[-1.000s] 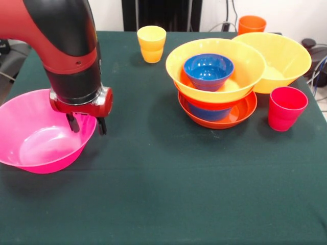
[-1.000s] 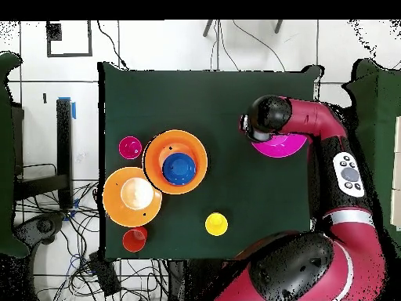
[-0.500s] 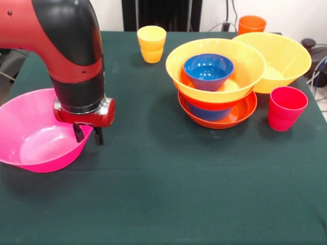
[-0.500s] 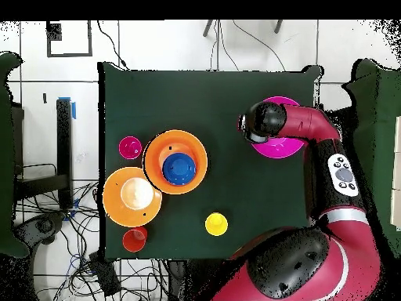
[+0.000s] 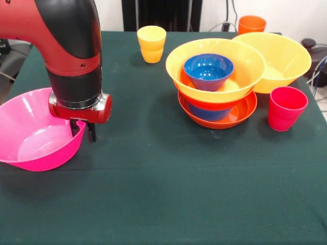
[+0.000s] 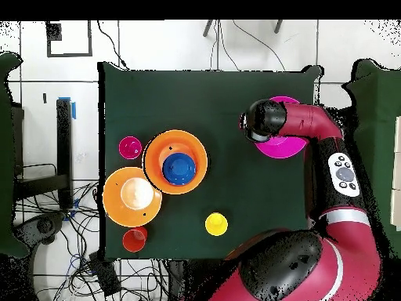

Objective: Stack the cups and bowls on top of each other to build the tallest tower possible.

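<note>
A: Beneath the gripper (image 5: pixel 83 131), what does the figure show?

B: Its fingers (image 5: pixel 91 133) are pinched together over the rim of the pink bowl (image 5: pixel 30 138), one inside and one outside, so the gripper is clamped on that rim. The bowl still rests on the table, its gripped edge not raised.

A: How far along is the tower?

B: Partly built. Well to the gripper's side in the front view stands the tower (image 5: pixel 216 81): a shallow red-orange bowl (image 5: pixel 240 113) lowest, a blue bowl (image 5: pixel 210 113) in it, another red-orange bowl, then a large yellow bowl (image 5: pixel 245 66) holding a second blue bowl (image 5: pixel 208 70). Still loose are the second large yellow bowl (image 5: pixel 286 56) just beyond the tower, the red cup (image 5: pixel 286 107), the yellow cup (image 5: pixel 152 43), the orange cup (image 5: pixel 251 24) and the pink bowl itself. By my judgement, most of the stacking remains.

A: What differs from the earlier frames?

B: A second ago the fingers stood apart, straddling the rim; now they are closed on it. The gripper has also shifted slightly toward the bowl, and the bowl has moved a little with it. In the overhead view the pink bowl (image 6: pixel 280 146) shows more from under the arm (image 6: pixel 313 125). The tower and cups are unchanged.
</note>
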